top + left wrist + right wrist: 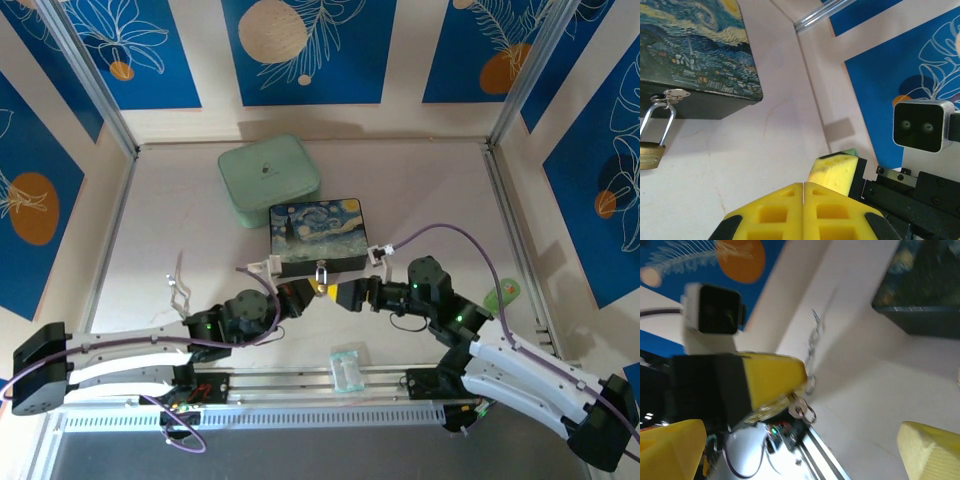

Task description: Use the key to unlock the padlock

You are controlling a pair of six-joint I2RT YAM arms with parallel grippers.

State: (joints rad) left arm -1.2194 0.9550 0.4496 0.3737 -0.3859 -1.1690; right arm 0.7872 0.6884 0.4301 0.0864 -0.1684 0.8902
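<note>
Here, the padlock (650,152) hung by its silver shackle from the hasp on the dark front wall of the painted box (695,45), with its brass body tilted. The left gripper (804,187) lay just in front of the box, its 2 yellow fingers pressed together. In the right wrist view (blurred), the key (799,407) and a small ring showed at the tip of those fingers, pinched there. The right gripper (800,437) faced it from the other side with its 2 fingers spread wide, one fingertip just beside the left fingers. Seen from above, both grippers stood tip to tip, with the padlock's body between them. A pale green case (268,178) sat behind the box, and a clear packet (348,368) lay on the table (200,230) near the arm bases.
</note>
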